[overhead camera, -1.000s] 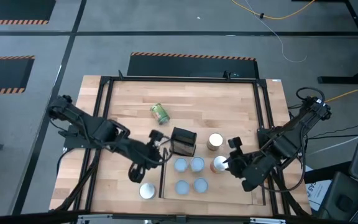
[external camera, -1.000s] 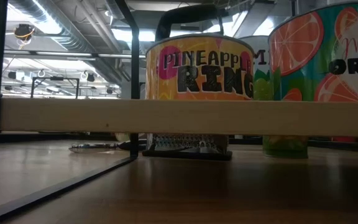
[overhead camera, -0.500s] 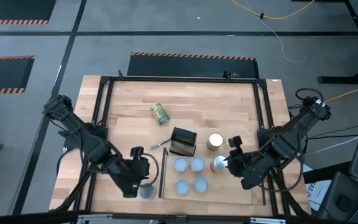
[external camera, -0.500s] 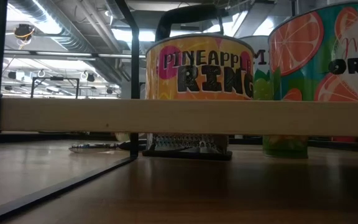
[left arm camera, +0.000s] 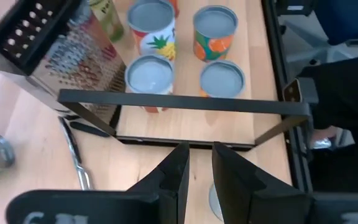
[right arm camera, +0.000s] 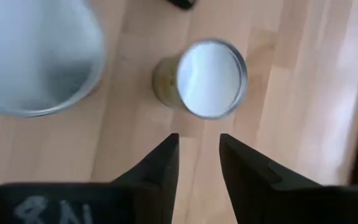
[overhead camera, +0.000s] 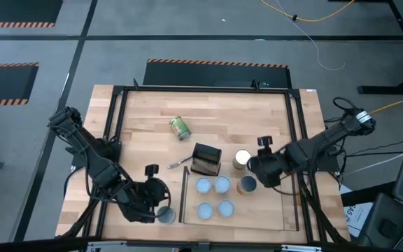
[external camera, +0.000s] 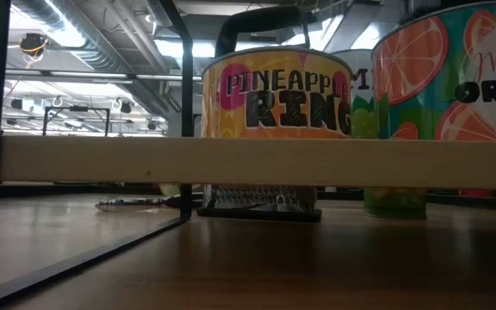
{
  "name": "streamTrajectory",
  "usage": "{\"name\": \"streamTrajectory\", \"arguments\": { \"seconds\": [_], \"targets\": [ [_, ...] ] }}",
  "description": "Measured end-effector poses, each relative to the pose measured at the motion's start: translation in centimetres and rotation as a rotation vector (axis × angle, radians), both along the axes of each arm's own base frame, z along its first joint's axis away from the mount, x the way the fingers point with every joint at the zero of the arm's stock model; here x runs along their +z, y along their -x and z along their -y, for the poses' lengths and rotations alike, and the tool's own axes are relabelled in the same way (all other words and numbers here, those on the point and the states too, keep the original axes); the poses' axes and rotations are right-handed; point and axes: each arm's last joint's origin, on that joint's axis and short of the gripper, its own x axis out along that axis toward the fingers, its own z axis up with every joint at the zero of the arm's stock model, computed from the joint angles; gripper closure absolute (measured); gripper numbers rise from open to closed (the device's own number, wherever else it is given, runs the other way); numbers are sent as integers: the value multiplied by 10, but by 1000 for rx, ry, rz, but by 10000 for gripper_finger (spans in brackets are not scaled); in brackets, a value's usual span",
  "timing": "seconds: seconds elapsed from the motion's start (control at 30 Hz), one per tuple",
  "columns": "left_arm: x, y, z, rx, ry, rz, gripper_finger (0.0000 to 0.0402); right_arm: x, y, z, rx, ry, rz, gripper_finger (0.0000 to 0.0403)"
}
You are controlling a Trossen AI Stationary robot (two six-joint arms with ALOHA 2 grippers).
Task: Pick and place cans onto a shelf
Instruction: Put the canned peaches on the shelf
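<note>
The shelf stands at the near right of the table. Four pale-blue-topped cans and a red-orange can stand on it. A gold can with a white top stands just beyond them, and a green can lies on its side farther back. My left gripper hangs over a silver-topped can left of the shelf, its fingers a narrow gap apart. My right gripper is open and empty beside the gold can. My left gripper is over the silver-topped can, and a sliver of the can's top shows between its fingers. The fingers do not touch it.
A black box grater stands left of the gold can, with a thin metal utensil beside it. The shelf's black rail crosses in front of my left gripper. Black frame rails run along the table's sides.
My left gripper has gone toward the table's near edge and now hangs over the silver-topped can. My right gripper has drawn away from the red-orange can, which stays standing on the shelf, and has gone toward the far edge to the gold can.
</note>
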Motion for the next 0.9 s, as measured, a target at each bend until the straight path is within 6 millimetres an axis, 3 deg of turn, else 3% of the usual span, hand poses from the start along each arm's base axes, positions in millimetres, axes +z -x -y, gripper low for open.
{"name": "streamTrajectory", "arguments": {
  "seconds": [0.43,0.67,0.9],
  "targets": [
    [1,-2,-4,75,-72,66,338,-26,-9,71,-286,-242,143,283],
    [2,-2,-4,91,-88,80,338,-34,-18,93,-371,-302,188,283],
    [1,-2,-4,91,-87,80,338,-34,-18,99,-385,-349,182,283]
  ]
}}
